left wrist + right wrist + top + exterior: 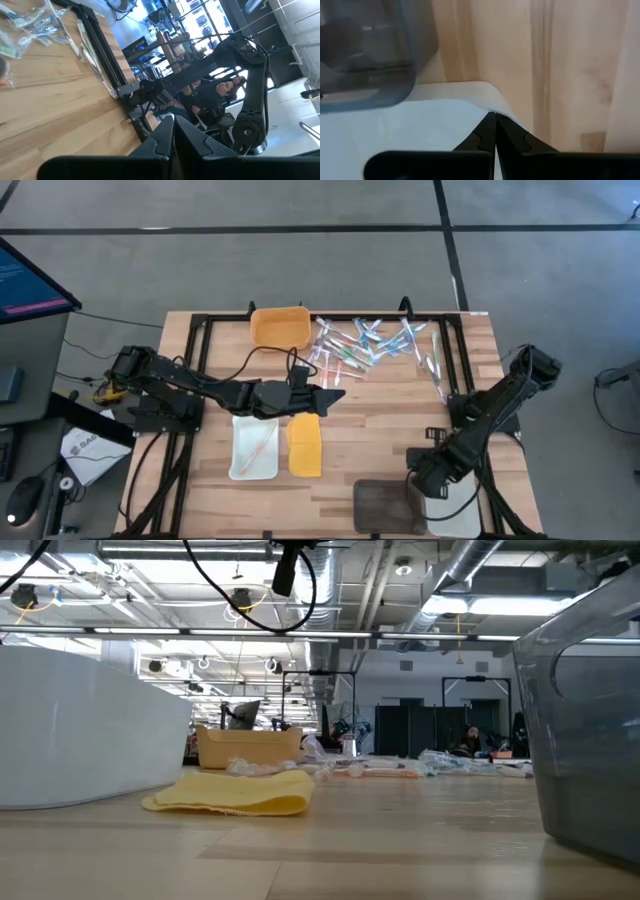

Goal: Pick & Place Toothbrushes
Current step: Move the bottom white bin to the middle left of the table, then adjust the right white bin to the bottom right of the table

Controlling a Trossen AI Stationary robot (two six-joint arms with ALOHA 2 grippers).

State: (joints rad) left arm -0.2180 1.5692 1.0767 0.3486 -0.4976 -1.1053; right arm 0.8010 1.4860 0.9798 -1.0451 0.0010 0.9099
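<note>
An orange bin (280,326) sits at the far edge of the wooden table (380,430). A white tray (255,448) lies near the front, a yellow cloth (304,445) just beside it. A smoky clear container (385,505) rests at the front edge, next to another white tray (455,515). A monitor (30,280) stands off the table's left side.

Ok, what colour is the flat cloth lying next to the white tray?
Yellow-orange cloth, clearest in the high view.

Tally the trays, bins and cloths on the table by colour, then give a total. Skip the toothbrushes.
Orange bin: 1
Yellow-orange cloth: 1
White trays: 2
Smoky grey tray: 1
Total: 5
</note>
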